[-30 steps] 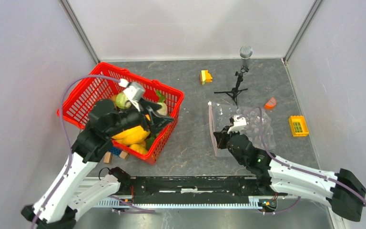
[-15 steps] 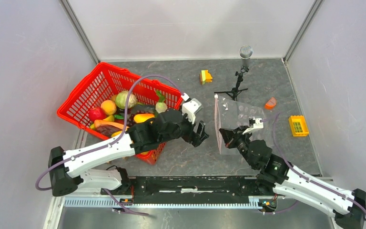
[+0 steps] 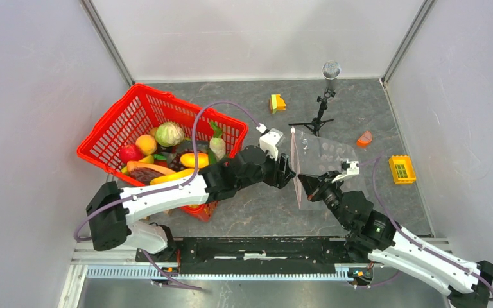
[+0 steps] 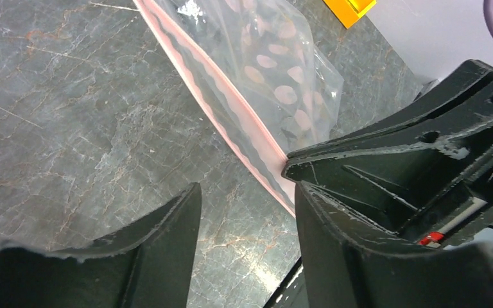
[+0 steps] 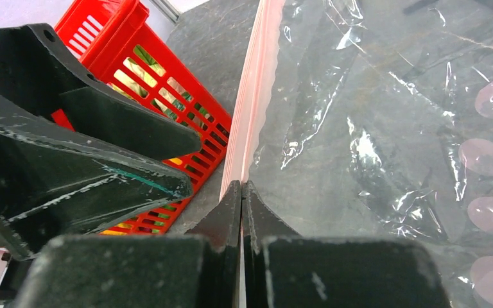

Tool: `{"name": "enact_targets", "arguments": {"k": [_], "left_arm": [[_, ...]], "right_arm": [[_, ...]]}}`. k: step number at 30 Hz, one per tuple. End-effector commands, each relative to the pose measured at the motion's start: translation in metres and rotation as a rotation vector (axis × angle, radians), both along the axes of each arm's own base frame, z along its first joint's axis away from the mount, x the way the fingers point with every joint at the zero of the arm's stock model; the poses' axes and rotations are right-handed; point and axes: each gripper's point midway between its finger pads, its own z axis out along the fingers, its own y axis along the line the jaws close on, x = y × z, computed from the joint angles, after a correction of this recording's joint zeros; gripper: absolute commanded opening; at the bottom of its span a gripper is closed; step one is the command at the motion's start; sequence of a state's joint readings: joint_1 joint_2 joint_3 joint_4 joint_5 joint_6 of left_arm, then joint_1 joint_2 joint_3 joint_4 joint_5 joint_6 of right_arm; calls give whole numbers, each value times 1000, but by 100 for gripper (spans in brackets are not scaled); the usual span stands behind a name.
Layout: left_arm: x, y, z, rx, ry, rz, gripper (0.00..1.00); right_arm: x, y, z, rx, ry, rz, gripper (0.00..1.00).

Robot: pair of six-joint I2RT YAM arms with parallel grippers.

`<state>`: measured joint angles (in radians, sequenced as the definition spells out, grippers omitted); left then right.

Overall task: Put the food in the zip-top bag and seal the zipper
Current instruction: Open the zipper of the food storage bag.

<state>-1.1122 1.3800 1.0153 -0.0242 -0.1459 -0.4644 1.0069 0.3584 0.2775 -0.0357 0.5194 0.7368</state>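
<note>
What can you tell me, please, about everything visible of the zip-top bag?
The zip-top bag is clear, crinkly plastic, roughly square, printed with pale pink ovals, and no food shows inside. It is held up at one edge over the grey table, its pale pink zipper strip facing the red basket. The right pincer is shut on the strip near its middle; the left pincer stands open close beside it, gripping nothing.

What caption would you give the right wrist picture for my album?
Right end effector pinching the pink zipper of the zip-top bag, the left end effector open alongside, red basket behind.
</note>
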Motion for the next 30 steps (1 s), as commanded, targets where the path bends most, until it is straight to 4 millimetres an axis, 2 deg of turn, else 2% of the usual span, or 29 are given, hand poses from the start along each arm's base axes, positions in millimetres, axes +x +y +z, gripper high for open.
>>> {"name": "enact_targets", "arguments": {"k": [1,10,15,19,30], "left_arm": [[6,-9,13,-88,-2,37,61],[7,-20,1,-105,27,27,62],[12,-13,-12,-106,47,79,57],[9,-12,-12,-107,58,68,56],[12,-28,-33,-119,123,44,56]], "right_arm": [[-2,0,11,26,-16,11,0],[-4,4,15,-7,-12,41,0],[-6,3,17,26,-16,41,0],[-4,-6,7,-28,12,2,0],[-11,-4,22,29,-34,45,0]]}}
